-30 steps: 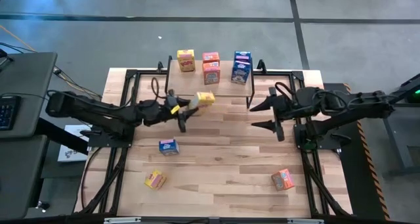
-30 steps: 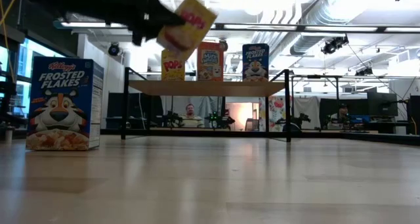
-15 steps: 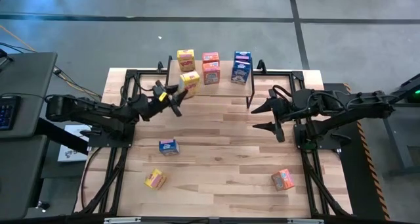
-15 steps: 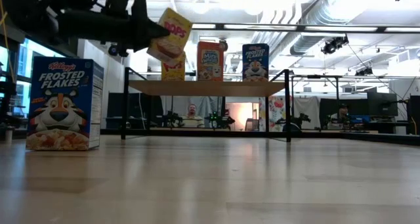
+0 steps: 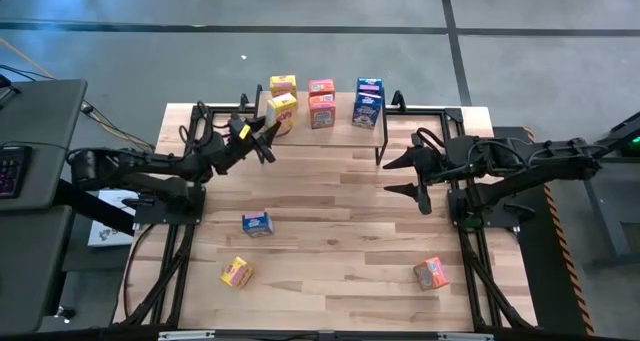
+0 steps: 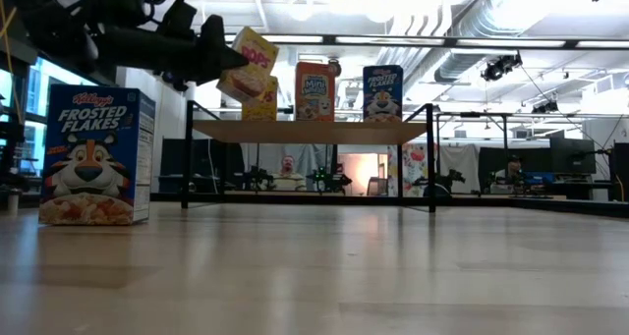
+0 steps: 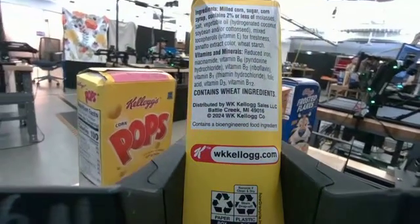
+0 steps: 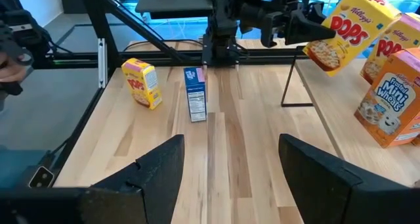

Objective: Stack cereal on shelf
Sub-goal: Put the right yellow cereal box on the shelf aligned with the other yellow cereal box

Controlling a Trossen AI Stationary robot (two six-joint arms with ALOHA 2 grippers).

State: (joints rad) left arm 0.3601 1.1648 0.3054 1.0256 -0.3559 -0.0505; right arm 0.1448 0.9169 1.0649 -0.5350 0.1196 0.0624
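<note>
Over the shelf's point(image 5: 300, 128) left end, the left gripper point(image 5: 262, 137) clamps a tilted yellow Corn Pops box point(image 5: 282, 113) in the air, just beside another Corn Pops box point(image 7: 125, 133) standing on the shelf; the right gripper point(image 5: 404, 178) waits mid-table, fingers apart and empty

Grey concrete floor point(image 5: 300, 41); exposed ceiling ducts point(image 6: 511, 30); bright overhead lights.

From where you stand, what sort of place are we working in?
Likely a robotics lab or open workshop: exposed ceiling ducts, desks with monitors behind the shelf, and a seated person in the background.
</note>
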